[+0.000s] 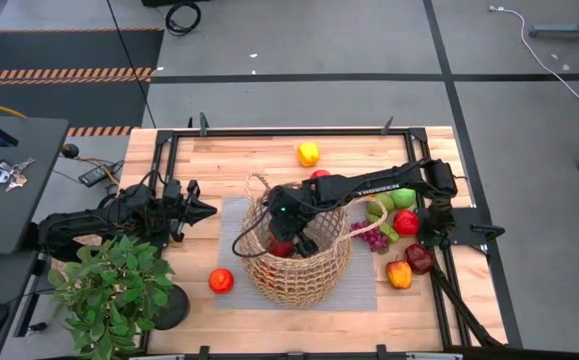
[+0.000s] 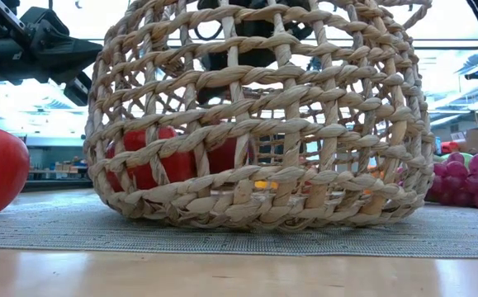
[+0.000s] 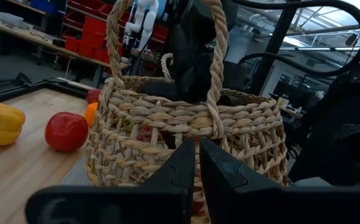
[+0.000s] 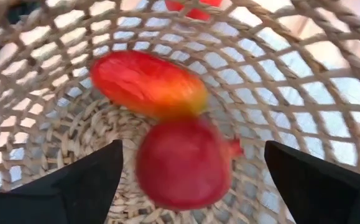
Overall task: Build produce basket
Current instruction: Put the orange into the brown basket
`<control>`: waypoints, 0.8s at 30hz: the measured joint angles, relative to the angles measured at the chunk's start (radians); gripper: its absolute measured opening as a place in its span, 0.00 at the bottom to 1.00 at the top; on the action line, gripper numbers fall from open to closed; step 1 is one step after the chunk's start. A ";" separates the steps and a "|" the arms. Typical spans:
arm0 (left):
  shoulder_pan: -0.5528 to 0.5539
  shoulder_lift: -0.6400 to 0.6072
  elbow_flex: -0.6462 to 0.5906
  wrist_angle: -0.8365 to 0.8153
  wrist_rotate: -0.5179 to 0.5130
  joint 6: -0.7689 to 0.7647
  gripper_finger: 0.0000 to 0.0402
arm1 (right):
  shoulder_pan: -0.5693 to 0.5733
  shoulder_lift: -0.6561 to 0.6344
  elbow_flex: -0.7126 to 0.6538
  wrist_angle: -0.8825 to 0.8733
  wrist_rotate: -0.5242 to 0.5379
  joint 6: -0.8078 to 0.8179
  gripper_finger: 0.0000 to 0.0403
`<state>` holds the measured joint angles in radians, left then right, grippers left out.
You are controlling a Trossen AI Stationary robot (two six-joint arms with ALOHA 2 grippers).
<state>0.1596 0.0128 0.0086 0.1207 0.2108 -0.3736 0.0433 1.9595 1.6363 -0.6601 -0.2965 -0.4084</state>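
The basket [image 1: 296, 252] was set mid-table on a mat [image 1: 231, 222], where both arms could reach it. The right gripper [image 4: 192, 180] was held over its mouth, jaws spread wide and empty, a red fruit [image 4: 183, 163] apparently just released. The left gripper [image 3: 197, 163], shut and empty, waited just left.

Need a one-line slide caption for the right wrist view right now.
Right gripper, fingers open, inside the wicker basket above a dark red fruit and a red-orange fruit.
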 joint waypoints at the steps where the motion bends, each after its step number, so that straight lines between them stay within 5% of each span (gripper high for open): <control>1: 0.000 0.000 0.000 0.000 0.000 0.000 0.08 | -0.001 -0.003 0.000 0.002 0.009 0.008 0.98; 16: 0.000 0.000 0.000 0.000 0.000 0.000 0.08 | -0.022 -0.268 0.000 -0.022 0.225 0.013 0.96; 24: 0.000 0.000 0.000 0.000 0.000 0.000 0.08 | -0.168 -0.434 0.000 -0.114 0.278 0.013 0.92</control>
<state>0.1596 0.0132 0.0089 0.1207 0.2110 -0.3737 -0.1250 1.5252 1.6367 -0.7746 -0.0184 -0.3954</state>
